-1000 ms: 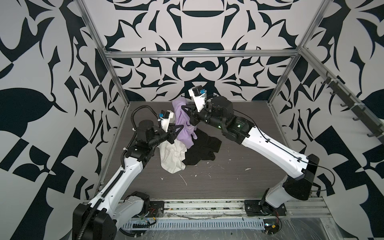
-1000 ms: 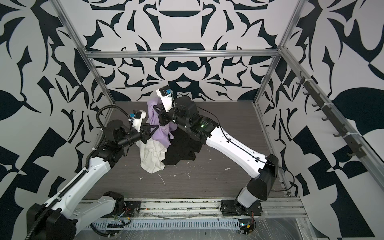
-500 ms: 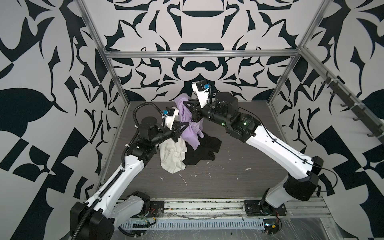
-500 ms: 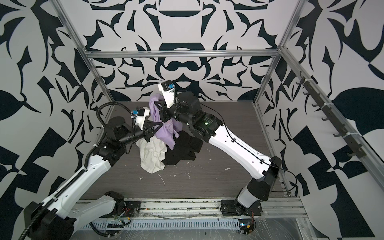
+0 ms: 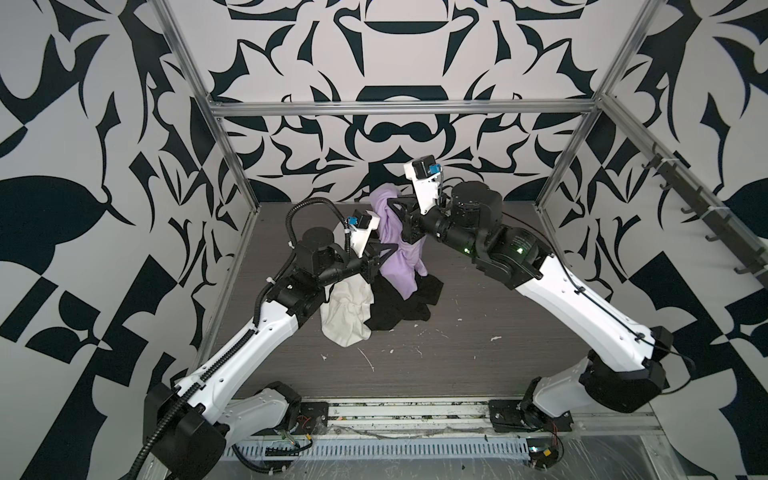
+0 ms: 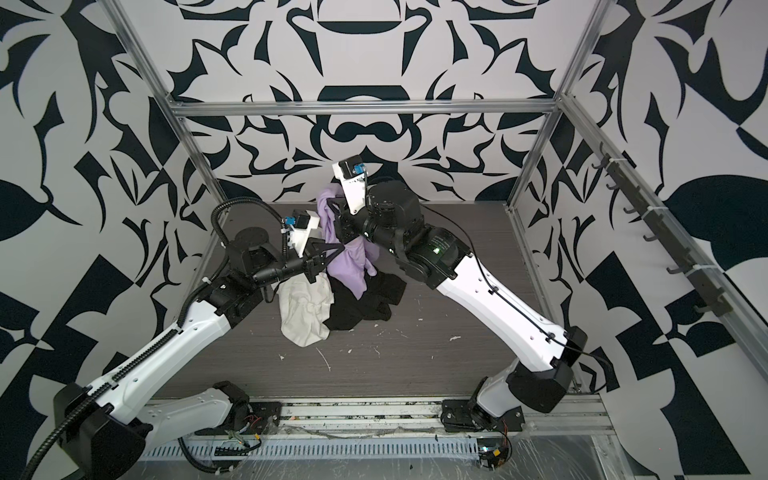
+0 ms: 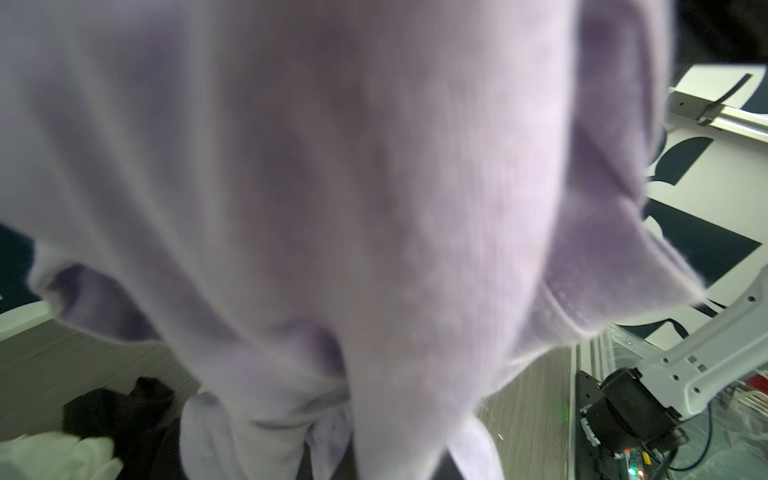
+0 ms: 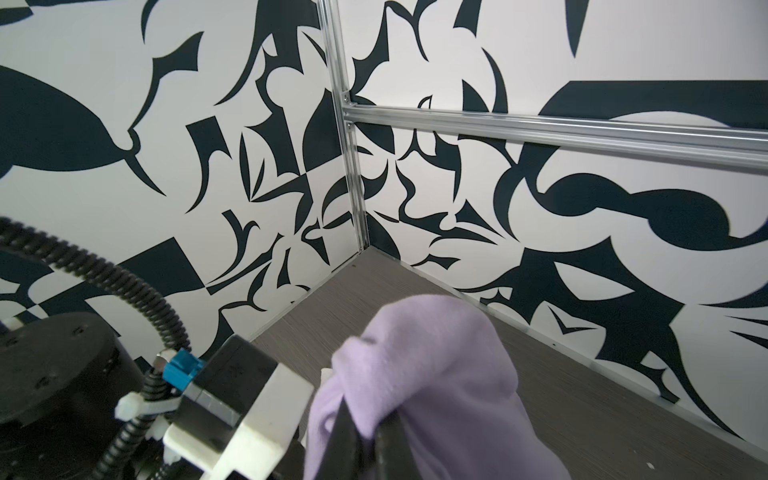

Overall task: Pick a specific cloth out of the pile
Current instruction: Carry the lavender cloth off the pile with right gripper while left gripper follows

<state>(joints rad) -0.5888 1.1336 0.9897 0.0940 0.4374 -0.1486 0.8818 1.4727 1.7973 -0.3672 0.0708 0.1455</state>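
Note:
The lavender cloth (image 5: 398,253) (image 6: 351,266) hangs in the air above the pile. My right gripper (image 5: 392,204) (image 6: 332,206) is shut on its top fold. In the right wrist view its dark fingers (image 8: 347,436) pinch a bunch of the cloth (image 8: 436,374). My left gripper (image 5: 386,254) (image 6: 337,249) is shut on the cloth's side lower down. The cloth (image 7: 332,187) fills the left wrist view and hides those fingers. What is left of the pile, a white garment (image 5: 348,309) and a black one (image 5: 401,305), lies on the table under the cloth's hanging end.
The grey table (image 5: 478,345) carries small white scraps near its front. Patterned walls and aluminium posts (image 5: 230,137) close in the back and sides. A rail of hooks (image 5: 706,216) runs along the right wall. The left wrist camera housing (image 8: 237,415) sits close beside the right gripper.
The right gripper has carried the lavender cloth higher and to the right. The left gripper rose with it and closed on the cloth's side. The white and black garments stayed put.

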